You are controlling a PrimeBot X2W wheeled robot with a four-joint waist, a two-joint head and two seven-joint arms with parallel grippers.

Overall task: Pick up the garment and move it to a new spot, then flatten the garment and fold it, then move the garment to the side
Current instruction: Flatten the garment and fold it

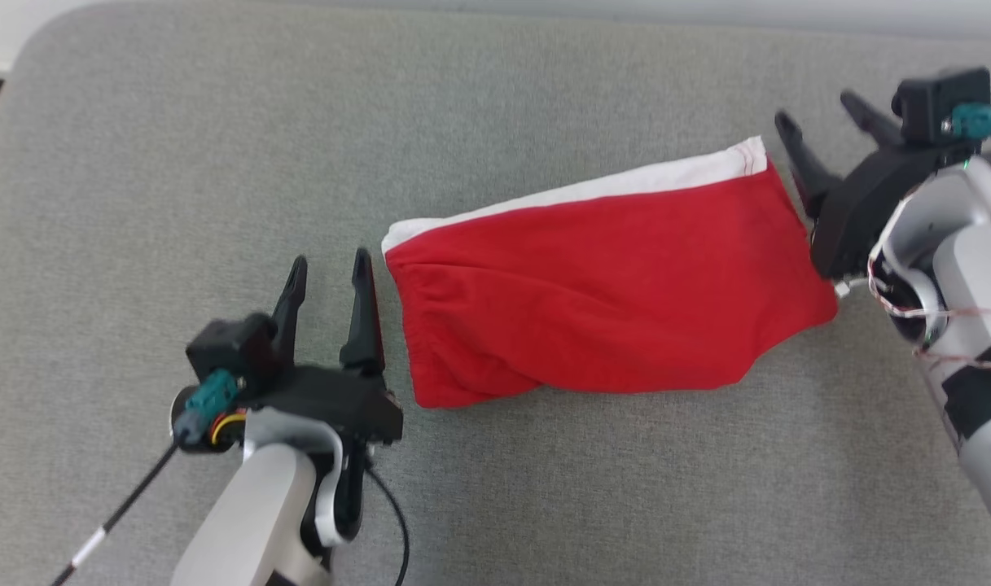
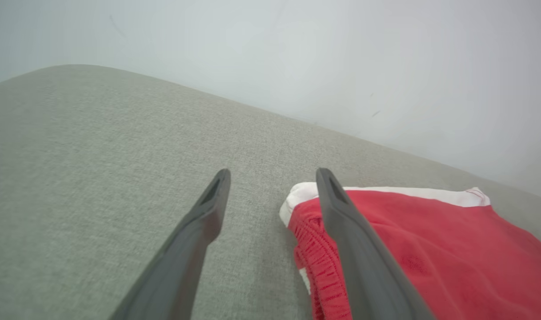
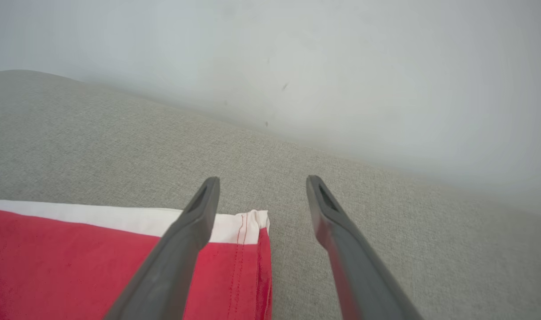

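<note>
- Checking your head view: the garment (image 1: 609,301) lay folded on the grey padded surface (image 1: 218,146), right of centre. Its long axis ran left to right and tilted away toward the right.
- The red layer was on top, and a white strip (image 1: 707,167) showed along the far edge.
- The gathered waistband (image 1: 409,325) faced your left side; the stitched hem end faced your right.
- Your left gripper (image 1: 331,259) sat just beside the waistband end. Its fingers were spread wide with nothing between them.
- Left wrist view: the left gripper (image 2: 274,171) had bare surface (image 2: 74,155) in its gap. One finger (image 2: 354,249) crossed in front of the gathered edge of the garment (image 2: 452,258). I cannot tell whether it touched the cloth.
- Your right gripper (image 1: 814,107) sat at the garment's far right corner, with its fingers wide apart and nothing in them. In the head view its black body overlapped the right edge of the cloth.
- Right wrist view: the right gripper (image 3: 262,178) had one finger (image 3: 181,249) over the white hemmed corner of the garment (image 3: 74,258). The other finger (image 3: 350,258) was over bare surface, and the gap held nothing.
- A pale wall (image 2: 297,53) stood behind the surface in both wrist views.
- You had the garment flat on the surface between the two grippers, gripped by neither.
</note>
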